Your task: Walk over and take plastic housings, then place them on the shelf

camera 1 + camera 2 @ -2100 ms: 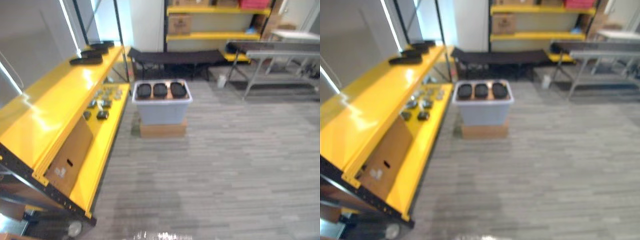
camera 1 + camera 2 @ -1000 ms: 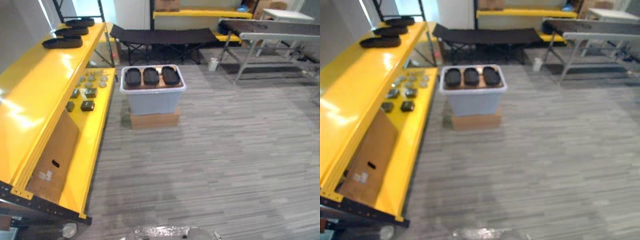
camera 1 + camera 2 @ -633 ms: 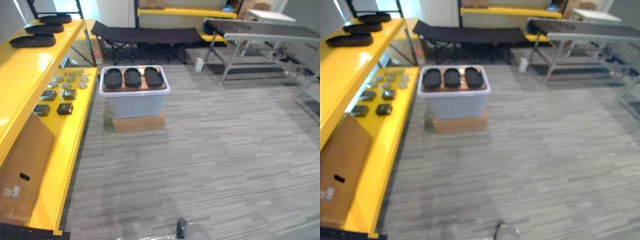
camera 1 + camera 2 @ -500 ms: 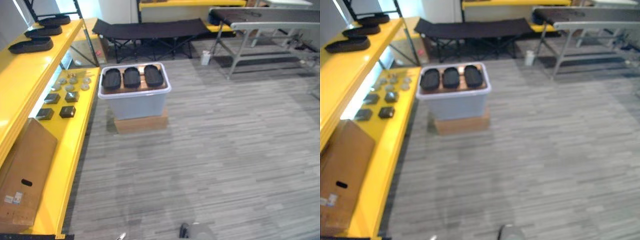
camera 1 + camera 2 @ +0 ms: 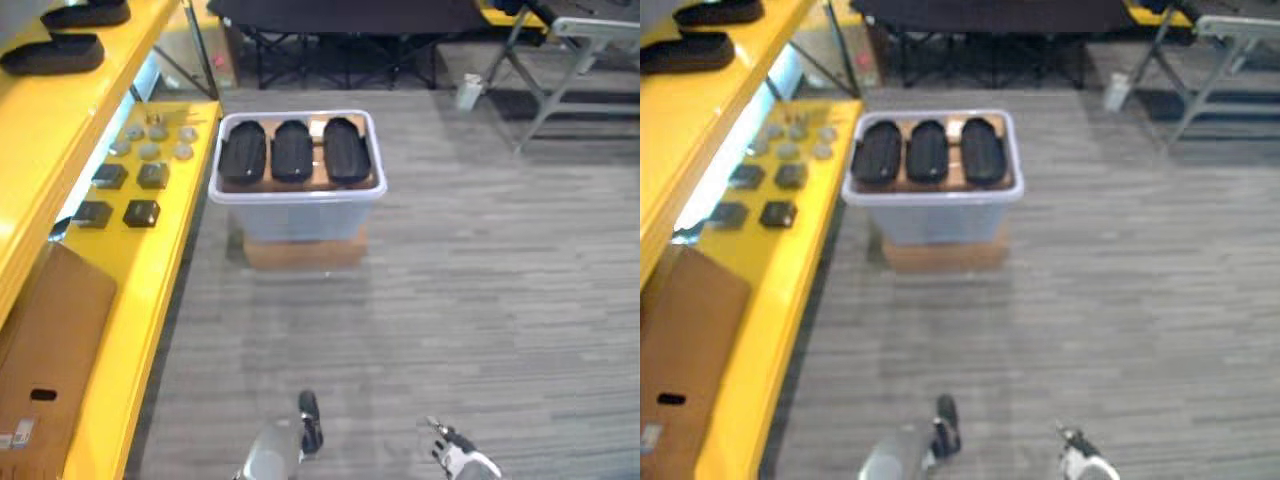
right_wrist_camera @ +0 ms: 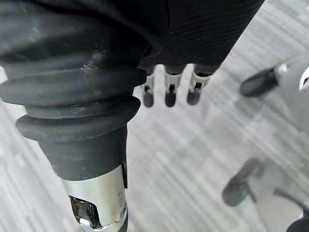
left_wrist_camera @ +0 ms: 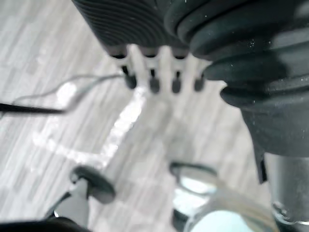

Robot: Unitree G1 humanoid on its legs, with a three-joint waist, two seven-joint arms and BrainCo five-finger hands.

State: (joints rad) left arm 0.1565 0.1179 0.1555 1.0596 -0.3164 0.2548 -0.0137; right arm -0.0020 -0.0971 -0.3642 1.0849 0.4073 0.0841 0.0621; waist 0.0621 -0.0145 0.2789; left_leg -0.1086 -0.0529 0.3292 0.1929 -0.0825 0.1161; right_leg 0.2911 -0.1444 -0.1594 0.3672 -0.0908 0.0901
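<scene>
Three housings [image 5: 292, 151] in one tub [image 5: 296, 214], two on the shelf [image 5: 60, 130], perhaps four dark blocks [image 5: 141, 212].

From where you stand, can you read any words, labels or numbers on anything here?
No text here can be read.
Cardboard box: a small white label near its lower edge, too small to read.
Black housings in the grey tub: no marking visible.

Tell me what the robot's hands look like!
The left hand and the right hand look alike: slim silver fingers with dark tips in a row, and a dark ribbed cover, bumpy like an accordion, over the back and wrist. Past the cover, shiny silver metal shows.
</scene>
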